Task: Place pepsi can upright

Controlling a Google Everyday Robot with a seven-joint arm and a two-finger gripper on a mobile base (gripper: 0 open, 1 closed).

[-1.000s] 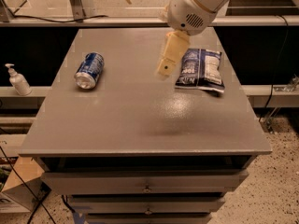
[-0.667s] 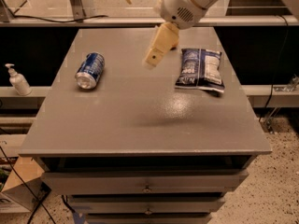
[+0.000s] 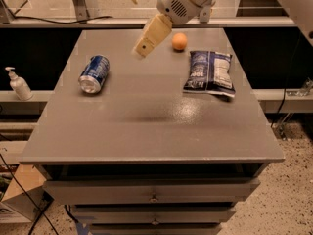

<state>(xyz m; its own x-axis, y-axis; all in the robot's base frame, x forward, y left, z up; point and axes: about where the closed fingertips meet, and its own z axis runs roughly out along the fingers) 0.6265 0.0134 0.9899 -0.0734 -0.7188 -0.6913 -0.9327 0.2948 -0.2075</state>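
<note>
The pepsi can (image 3: 94,73) is blue with white markings and a silver end facing me. It lies on its side at the left of the grey table top (image 3: 146,121). My gripper (image 3: 144,47) hangs above the table's back middle, to the right of the can and well apart from it. It holds nothing that I can see.
A blue-and-white snack bag (image 3: 210,72) lies flat at the right back. An orange ball (image 3: 179,41) sits behind it near the gripper. A white pump bottle (image 3: 18,83) stands on a ledge left of the table. Drawers (image 3: 154,192) front the table.
The gripper has moved left and back across the table, away from the snack bag and toward the can's side. The orange ball now shows. The can has not moved.
</note>
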